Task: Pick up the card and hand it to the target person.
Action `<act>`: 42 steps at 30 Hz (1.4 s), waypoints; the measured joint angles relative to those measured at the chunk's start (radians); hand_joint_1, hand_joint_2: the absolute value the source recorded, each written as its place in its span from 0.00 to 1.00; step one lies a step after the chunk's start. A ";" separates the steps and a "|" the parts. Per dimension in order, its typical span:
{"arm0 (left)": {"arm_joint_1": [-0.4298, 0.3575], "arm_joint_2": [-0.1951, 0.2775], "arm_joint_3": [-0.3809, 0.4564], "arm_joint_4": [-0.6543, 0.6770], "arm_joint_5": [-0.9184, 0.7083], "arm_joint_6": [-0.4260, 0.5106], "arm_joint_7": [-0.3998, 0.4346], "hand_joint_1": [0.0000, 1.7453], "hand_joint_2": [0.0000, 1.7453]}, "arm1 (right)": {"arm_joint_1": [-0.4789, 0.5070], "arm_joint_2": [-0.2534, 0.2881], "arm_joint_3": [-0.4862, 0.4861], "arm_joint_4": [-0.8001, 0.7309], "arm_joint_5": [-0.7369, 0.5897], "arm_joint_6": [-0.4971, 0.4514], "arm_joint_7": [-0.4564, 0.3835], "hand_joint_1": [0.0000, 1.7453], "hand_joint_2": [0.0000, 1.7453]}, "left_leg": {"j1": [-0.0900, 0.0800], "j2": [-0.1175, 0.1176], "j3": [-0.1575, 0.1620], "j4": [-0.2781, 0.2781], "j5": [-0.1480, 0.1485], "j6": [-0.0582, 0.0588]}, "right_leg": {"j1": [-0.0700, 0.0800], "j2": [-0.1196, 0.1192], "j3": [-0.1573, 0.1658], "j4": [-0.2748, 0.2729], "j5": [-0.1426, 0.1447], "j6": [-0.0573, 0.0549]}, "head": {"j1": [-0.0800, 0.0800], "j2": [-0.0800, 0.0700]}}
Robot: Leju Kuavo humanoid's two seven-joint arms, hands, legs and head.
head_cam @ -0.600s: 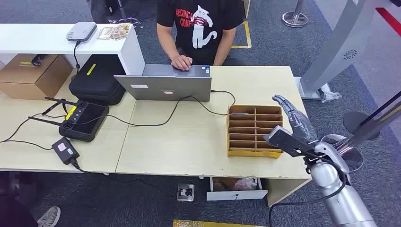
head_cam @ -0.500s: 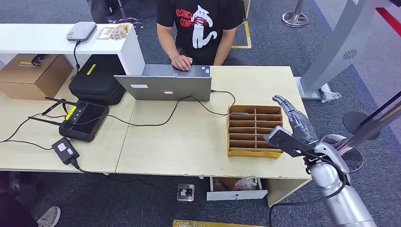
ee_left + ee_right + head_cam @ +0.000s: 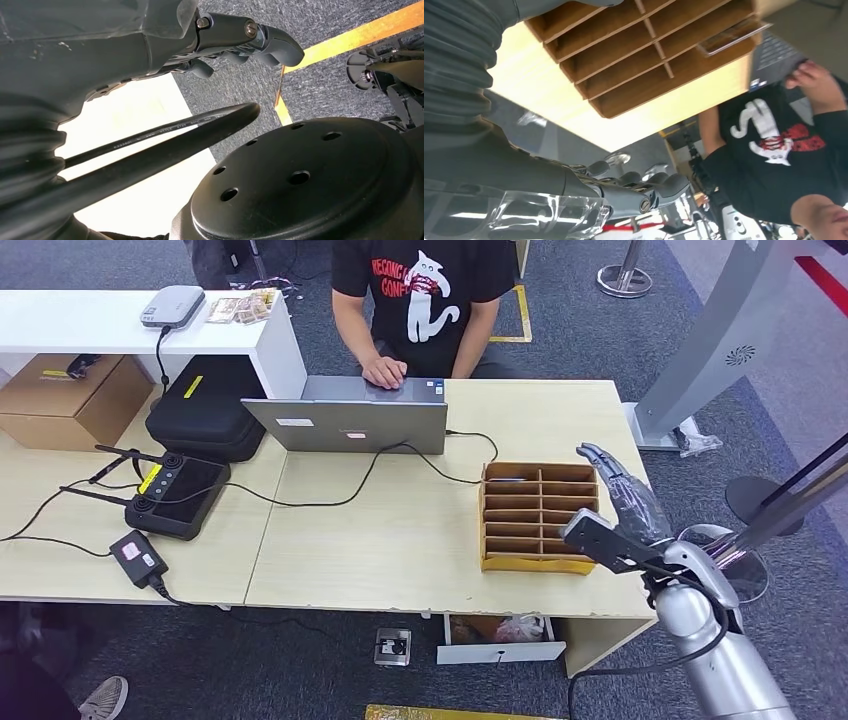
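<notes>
Standing on edge, card (image 3: pixel 732 36) long axis along organizer (image 3: pixel 539 515) slot

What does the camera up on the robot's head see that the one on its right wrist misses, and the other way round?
Head view alone: the whole table, the laptop's grey lid, a black controller and a black case. Right wrist view alone: part of the person's face. Both share the wooden slotted box, the card in one slot, the person in the black shirt and the right hand, holding nothing.
</notes>
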 joint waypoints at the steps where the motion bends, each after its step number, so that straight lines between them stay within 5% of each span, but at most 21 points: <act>1: 0.000 0.000 0.000 0.000 0.000 0.000 0.000 0.00 1.00 | -0.004 0.002 0.004 0.005 0.019 -0.010 0.005 0.00 1.00 | 0.000 0.000 0.000 0.000 0.000 0.000 | 0.000 0.000 0.000 0.000 0.000 0.000 | 0.000 0.000; 12: 0.000 0.000 0.000 0.000 -0.005 0.002 -0.003 0.00 1.00 | -0.113 0.036 0.081 0.152 0.129 -0.117 0.057 0.00 1.00 | 0.000 0.000 0.000 0.000 0.000 0.000 | 0.000 0.000 0.000 0.000 0.000 0.000 | 0.000 0.000; 42: 0.001 0.002 0.000 0.000 0.000 -0.004 -0.003 0.00 1.00 | -0.249 0.094 0.174 0.372 0.146 -0.131 0.060 0.00 1.00 | 0.000 0.000 0.000 0.000 0.000 0.000 | 0.000 0.000 0.000 0.000 0.000 0.000 | 0.000 0.000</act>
